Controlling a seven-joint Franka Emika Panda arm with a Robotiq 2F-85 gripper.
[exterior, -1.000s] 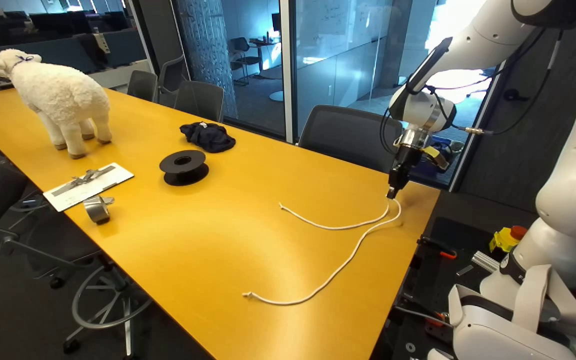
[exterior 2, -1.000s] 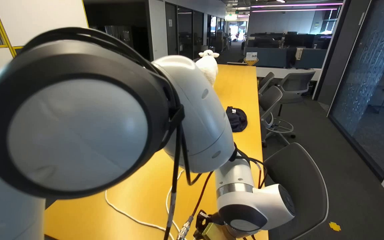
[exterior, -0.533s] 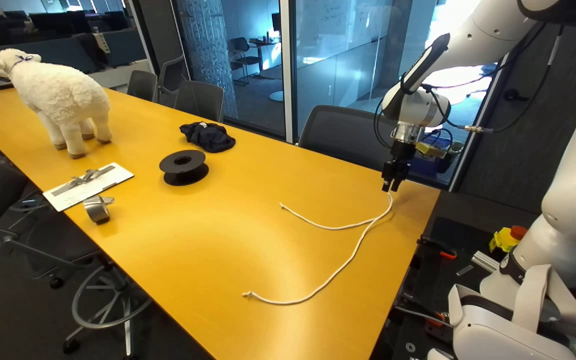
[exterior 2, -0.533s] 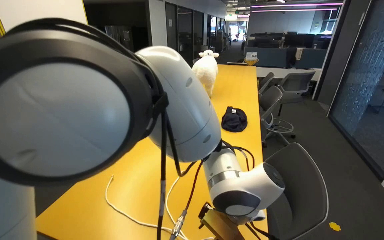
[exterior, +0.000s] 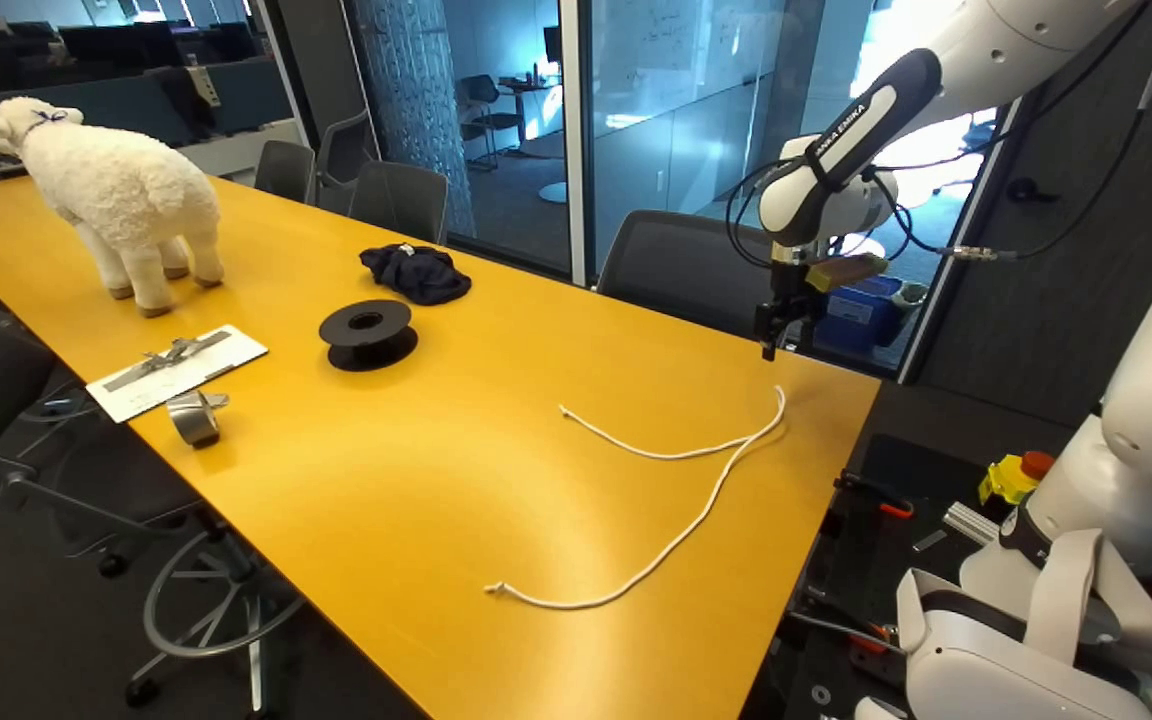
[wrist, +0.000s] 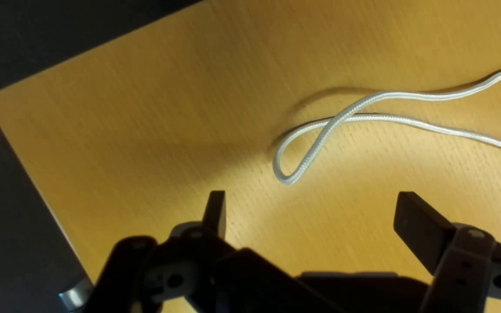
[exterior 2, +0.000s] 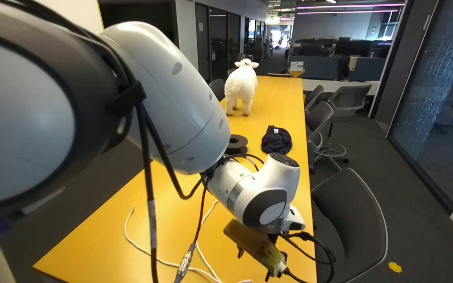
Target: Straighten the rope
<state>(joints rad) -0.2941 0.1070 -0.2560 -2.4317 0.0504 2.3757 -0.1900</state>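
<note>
- While its jaws stand wide apart with nothing between them, the end effector [wrist: 311,211] hangs above the desk [exterior: 496,450], near the corner where the robot-side short edge meets the long edge beside a chair [exterior: 686,270].
- Near that corner, the rope [wrist: 321,140] doubles back and crosses itself in a small loop; pinching both strands there would probably tighten a kink, and hauling toward the short edge could pull the fold off it.
- The rope's two ends lie farther in, one about mid-desk, the other toward the opposite long edge; unanchored, either may simply trail after a tug.
- Beyond them, room to draw it out lengthwise seems to run up to the black reel [exterior: 366,335] and navy cloth [exterior: 416,273].
</note>
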